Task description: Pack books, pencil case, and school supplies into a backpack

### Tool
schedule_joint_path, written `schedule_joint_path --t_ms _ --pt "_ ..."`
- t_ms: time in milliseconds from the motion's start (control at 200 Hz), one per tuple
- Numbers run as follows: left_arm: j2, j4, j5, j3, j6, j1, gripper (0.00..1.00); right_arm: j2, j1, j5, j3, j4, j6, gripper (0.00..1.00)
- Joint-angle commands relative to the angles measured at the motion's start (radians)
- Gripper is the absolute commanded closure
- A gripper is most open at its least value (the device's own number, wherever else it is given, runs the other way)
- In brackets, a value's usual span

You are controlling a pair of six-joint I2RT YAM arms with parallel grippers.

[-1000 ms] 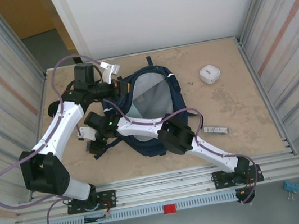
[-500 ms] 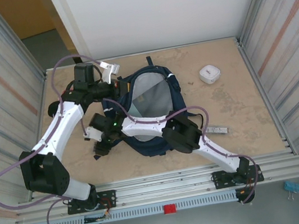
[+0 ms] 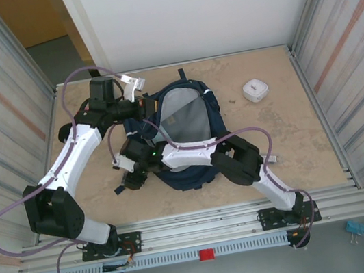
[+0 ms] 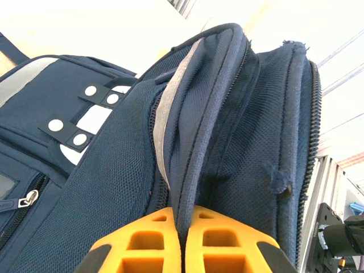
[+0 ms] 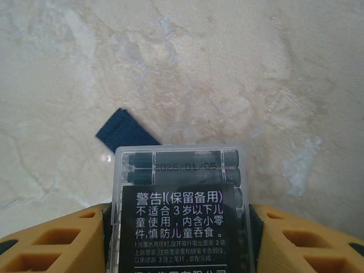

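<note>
1 navy backpack (image 3: 185, 132) is laid mid-table, its main compartment gaping and grey-lined; contents cannot be told. Its rim fabric is pinched between the closed jaws of the left gripper (image 4: 183, 242). 1 clear ink-cartridge box (image 5: 181, 210) is clamped in the right gripper (image 5: 181, 239), left of the backpack. 1 small white case (image 3: 255, 89) is seen on open tabletop at the far right.

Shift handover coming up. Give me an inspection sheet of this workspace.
Surface: beige mottled table, bare at right.
Job's things: backpack lying open, grey lining showing; clear refill box in the right gripper.
Clutter: white case far right; small pack by the right arm.
Grippers: left gripper shut on the backpack's rim; right gripper holds the box.
Cables: purple cable looped along each arm.
Surroundings: ribbed side walls, white back panel.
</note>
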Motion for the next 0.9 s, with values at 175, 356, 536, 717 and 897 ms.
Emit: schedule_joint_path --t_ms 175,356,536,717,897 --pt "-0.064 0.099 0.006 0.034 0.001 0.016 1.00 -0.196 0.008 0.019 -0.183 0.157 0.050 0.74" --pt "-0.060 0.098 0.008 0.040 -0.001 0.016 1.00 -0.250 0.007 -0.009 -0.244 0.180 0.018 0.74" --pt "-0.057 0.101 -0.001 0.028 0.000 0.016 1.00 -0.396 0.006 0.028 -0.378 0.211 0.001 0.74" --pt "-0.061 0.132 0.004 -0.002 -0.029 0.017 1.00 -0.541 -0.029 0.096 -0.504 0.183 0.063 0.74" --pt "-0.068 0.145 0.006 -0.007 -0.038 0.017 1.00 -0.649 -0.118 0.153 -0.623 0.176 0.146 0.74"
